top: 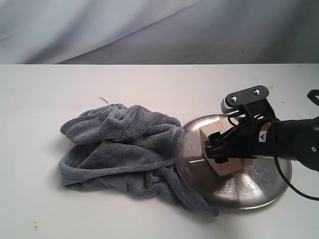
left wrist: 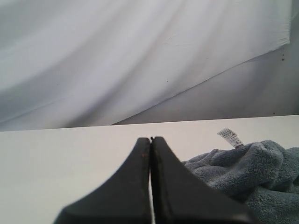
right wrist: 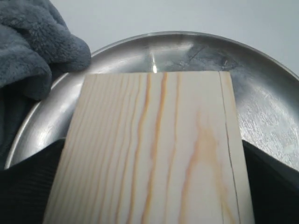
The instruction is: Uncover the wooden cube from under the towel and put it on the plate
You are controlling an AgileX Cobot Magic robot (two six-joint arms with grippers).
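The wooden cube (top: 213, 133) is pale with orange grain lines and sits between the fingers of my right gripper (top: 222, 148), which is shut on it. It is over the middle of the round silver plate (top: 251, 198); I cannot tell whether its underside touches the metal. In the right wrist view the wooden cube (right wrist: 154, 149) fills the foreground, black fingers (right wrist: 28, 186) flank it, and the plate (right wrist: 264, 93) lies behind. The grey-blue towel (top: 124, 144) lies crumpled left of the plate, one corner overlapping its rim. My left gripper (left wrist: 150, 140) is shut on nothing, beside the towel (left wrist: 252, 172).
A white care tag (left wrist: 230, 136) sticks out from the towel's edge. The white table (top: 159, 84) runs back to a draped grey-white backdrop (top: 149, 30). The left arm is outside the exterior view.
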